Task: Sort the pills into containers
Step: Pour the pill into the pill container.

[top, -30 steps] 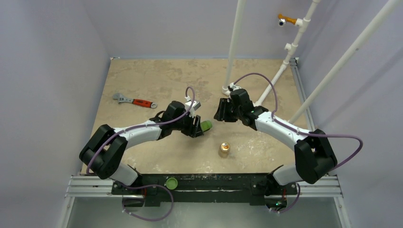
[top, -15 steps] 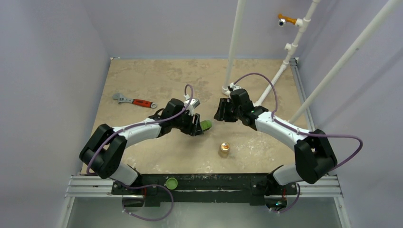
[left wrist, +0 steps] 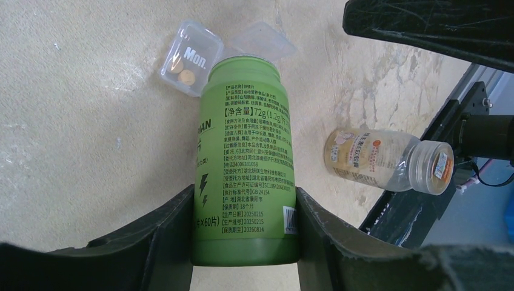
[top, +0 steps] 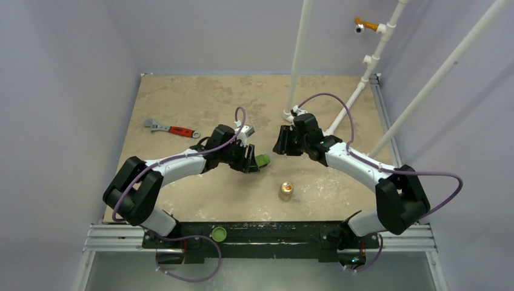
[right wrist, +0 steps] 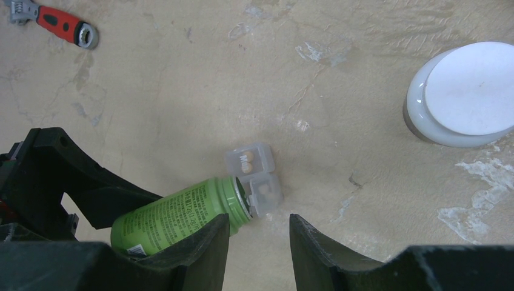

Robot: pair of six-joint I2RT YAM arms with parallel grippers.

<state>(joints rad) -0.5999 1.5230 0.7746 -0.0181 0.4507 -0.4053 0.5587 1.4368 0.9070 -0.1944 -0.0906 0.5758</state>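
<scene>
While the top view shows both arms meeting mid-bench (top: 200,97), the left end effector (top: 250,159) is clamped on a green bottle (top: 262,160) that lies tipped on its side. The right end effector (top: 282,142) hangs just beyond the bottle's mouth. A green cap (top: 218,233) lies near the arm bases, well apart from the bottle, and a tan bottle (top: 285,190) stands untouched. The pill case cannot be made out from up here.

From the left wrist, the fingers press both sides of the green bottle, whose open mouth points at a small clear case (left wrist: 194,57). Two pills (left wrist: 182,71) sit in the half marked "Mon."; the tan bottle's cap is on.

From the right wrist, this end effector's fingers stand apart with nothing between them, above the case. The bottle's mouth is touching or just over the case's bare half; whether that is a lid or a compartment is unclear. A white-capped bottle (right wrist: 467,91) stands closed.

Sorting looks barely begun, with one bottle opened, two pills placed and two bottles left to open.
</scene>
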